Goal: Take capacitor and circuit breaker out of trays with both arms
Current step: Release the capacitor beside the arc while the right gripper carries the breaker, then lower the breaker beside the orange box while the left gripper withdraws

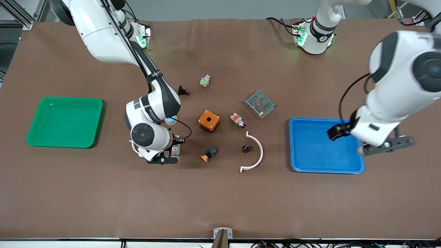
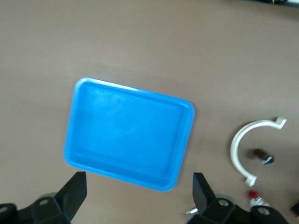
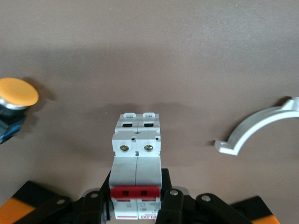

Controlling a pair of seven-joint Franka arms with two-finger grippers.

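While right jaws (image 3: 136,205) clamp breaker (image 3: 136,172) | left jaws (image 2: 140,196) apart over blue tray (image 2: 93,88)

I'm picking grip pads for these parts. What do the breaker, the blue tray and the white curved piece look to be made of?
Breaker: looks like matte white moulded plastic, with red plastic levers and small shiny metal screws; the right gripper holds it.
Blue tray: probably glossy moulded plastic, with soft highlights and rounded corners.
White curved piece: likely rigid plastic with a smooth, dull finish; painted metal can't be ruled out.

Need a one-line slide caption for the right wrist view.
Right gripper shut on the breaker, over bare table between the orange-capped button and the white curved clamp.
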